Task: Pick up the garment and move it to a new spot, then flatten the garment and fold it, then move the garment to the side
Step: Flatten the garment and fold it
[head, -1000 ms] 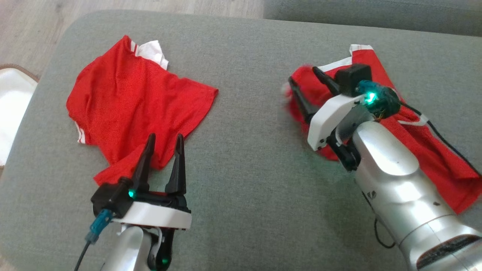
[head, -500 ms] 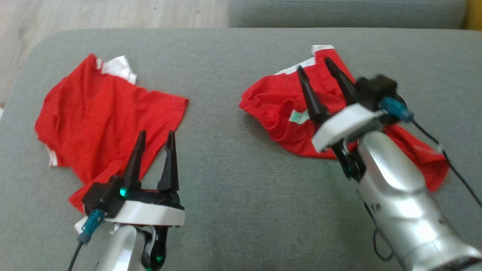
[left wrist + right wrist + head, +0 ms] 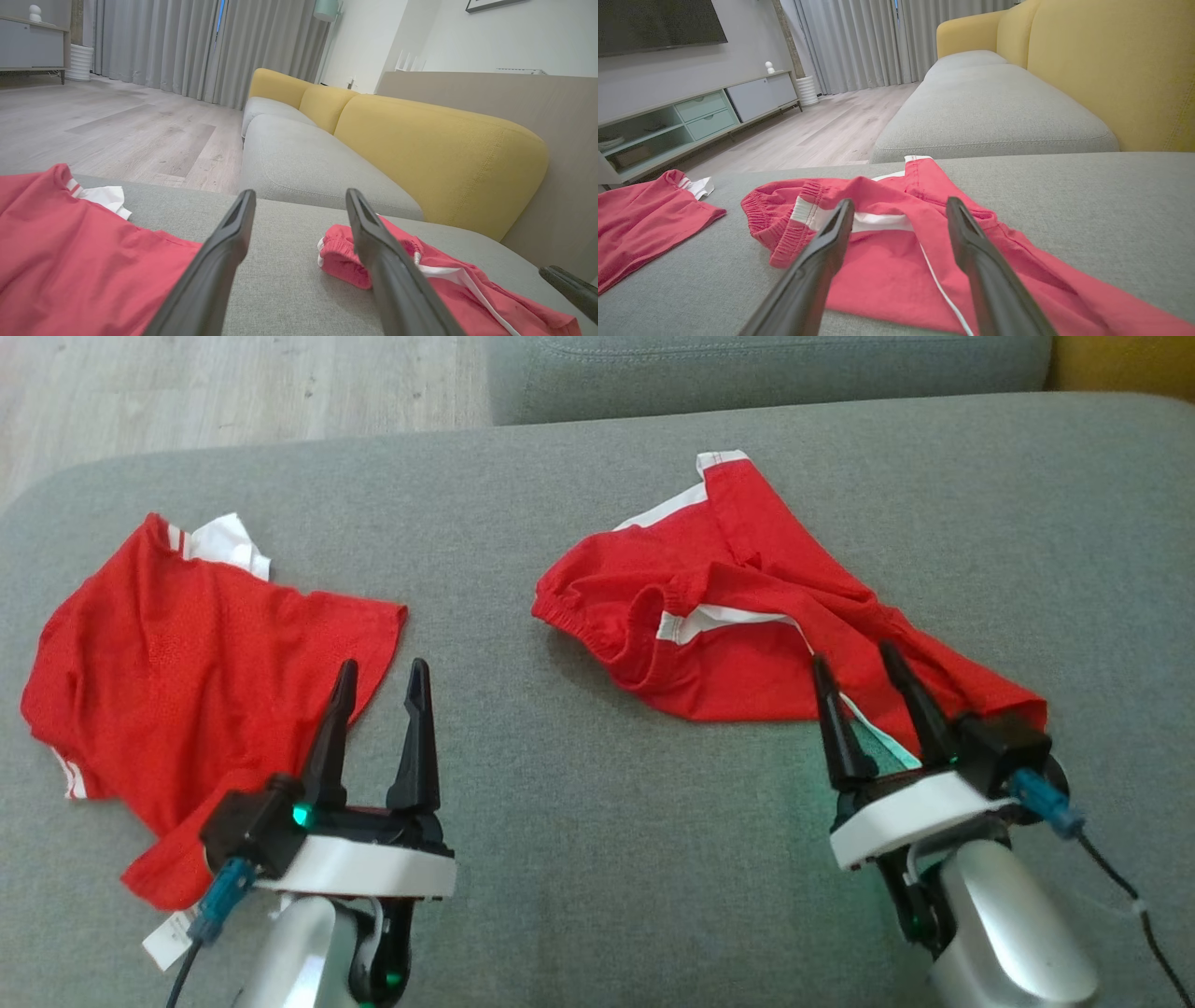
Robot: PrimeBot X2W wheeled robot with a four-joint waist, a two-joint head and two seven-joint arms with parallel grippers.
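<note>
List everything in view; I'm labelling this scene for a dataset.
red top: one, red with white trim, cushion's left
red shorts: one, red with white stripes, crumpled, cushion's right
seat cushion: one, grey, under both garments
backrests: three, yellow, behind the seats
floor: one, pale wood, beyond the cushion
curtains: one run, grey, far wall
cabinet: one, pale, by the wall
left gripper: one, dark, jaws open, beside the top
right gripper: one, dark, jaws open, at the shorts' near edge

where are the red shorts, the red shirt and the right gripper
red shorts (image 3: pixel 747 663), head view, on the red cloth below the white stripe
red shirt (image 3: pixel 205 653), head view, middle of its body
right gripper (image 3: pixel 852 653), head view, midway between its fingertips
</note>
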